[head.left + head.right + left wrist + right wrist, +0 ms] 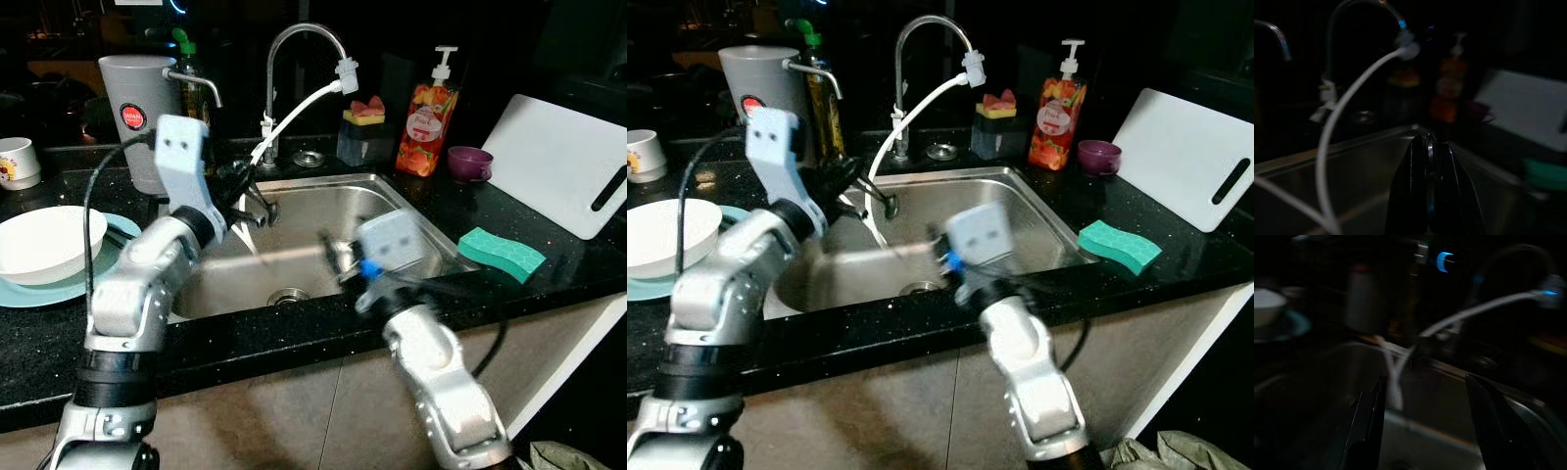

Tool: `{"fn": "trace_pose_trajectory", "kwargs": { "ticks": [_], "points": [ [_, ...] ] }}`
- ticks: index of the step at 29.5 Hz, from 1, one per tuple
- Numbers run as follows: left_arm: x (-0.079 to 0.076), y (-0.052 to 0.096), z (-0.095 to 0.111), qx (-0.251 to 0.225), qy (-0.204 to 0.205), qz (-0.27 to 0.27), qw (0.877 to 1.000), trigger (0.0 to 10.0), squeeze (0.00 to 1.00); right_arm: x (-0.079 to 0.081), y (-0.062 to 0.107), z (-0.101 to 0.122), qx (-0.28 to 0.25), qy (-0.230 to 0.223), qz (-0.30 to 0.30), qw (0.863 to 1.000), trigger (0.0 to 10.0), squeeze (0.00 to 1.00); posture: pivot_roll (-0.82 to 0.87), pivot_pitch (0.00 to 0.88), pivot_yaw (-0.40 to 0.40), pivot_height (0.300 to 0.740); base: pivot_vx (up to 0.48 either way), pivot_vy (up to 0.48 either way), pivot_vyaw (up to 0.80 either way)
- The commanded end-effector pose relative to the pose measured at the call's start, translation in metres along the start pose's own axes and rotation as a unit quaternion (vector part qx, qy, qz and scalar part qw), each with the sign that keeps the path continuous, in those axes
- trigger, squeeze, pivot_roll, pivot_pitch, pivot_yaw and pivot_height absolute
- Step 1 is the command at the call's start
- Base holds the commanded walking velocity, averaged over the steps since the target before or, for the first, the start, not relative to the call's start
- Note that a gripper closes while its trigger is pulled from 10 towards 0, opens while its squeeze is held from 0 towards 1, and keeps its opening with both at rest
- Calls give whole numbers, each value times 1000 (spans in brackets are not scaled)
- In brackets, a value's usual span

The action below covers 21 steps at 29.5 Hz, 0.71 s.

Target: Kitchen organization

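Right tool (1422, 426), fingers spread wide and empty, hovers over the near part of the sink (411, 201); left tool (1431, 188), pressed closed on a thin metal utensil, sits at the sink's far-left side. Nothing visible in the basin; white bowl (44, 240) on the teal plate (59, 291) lies left on the table (294, 333), nearer the left arm, green sponge (500, 253) right.

Dark kitchen, black speckled countertop (294, 338), steel sink (411, 211), beige cabinet fronts (284, 416) below
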<state>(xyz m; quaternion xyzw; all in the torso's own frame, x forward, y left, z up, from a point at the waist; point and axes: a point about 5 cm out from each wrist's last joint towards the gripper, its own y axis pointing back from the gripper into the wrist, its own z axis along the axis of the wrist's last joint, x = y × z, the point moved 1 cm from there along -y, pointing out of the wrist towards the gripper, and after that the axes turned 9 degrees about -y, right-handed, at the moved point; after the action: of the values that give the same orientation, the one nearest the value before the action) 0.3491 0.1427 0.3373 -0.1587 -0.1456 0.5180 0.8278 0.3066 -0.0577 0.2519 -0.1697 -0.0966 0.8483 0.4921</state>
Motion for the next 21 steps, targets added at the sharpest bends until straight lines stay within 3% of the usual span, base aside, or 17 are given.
{"fn": "trace_pose_trajectory", "kwargs": {
  "ticks": [1, 3, 7, 17, 21],
  "points": [
    [-3, 2, 6, -10, 15, -23, 1000, 10000, 0, 3, -1, 5, -12, 11, 14, 1000, 10000, 0, 107, 75, -57, 740, 0, 0, 0],
    [-6, 7, 9, -5, 30, -54, 998, 10000, 0, 9, -4, 6, -18, 16, 28, 999, 10000, 0, 109, 77, -55, 740, 0, 0, 0],
    [-7, 8, 10, -3, 44, -65, 997, 10000, 0, 11, -7, 6, -18, 20, 32, 999, 10000, 0, 109, 78, -53, 740, 0, 0, 0],
    [-17, 12, 15, -6, 89, -107, 990, 10000, 0, 6, -32, -4, 1, 89, -15, 996, 10000, 0, 115, 86, -48, 740, 0, 0, 0],
    [-19, 13, 16, -2, 92, -112, 989, 10000, 0, -5, -40, -3, 2, 99, -59, 993, 10000, 0, 118, 86, -50, 740, 0, 0, 0]
  ]
}}
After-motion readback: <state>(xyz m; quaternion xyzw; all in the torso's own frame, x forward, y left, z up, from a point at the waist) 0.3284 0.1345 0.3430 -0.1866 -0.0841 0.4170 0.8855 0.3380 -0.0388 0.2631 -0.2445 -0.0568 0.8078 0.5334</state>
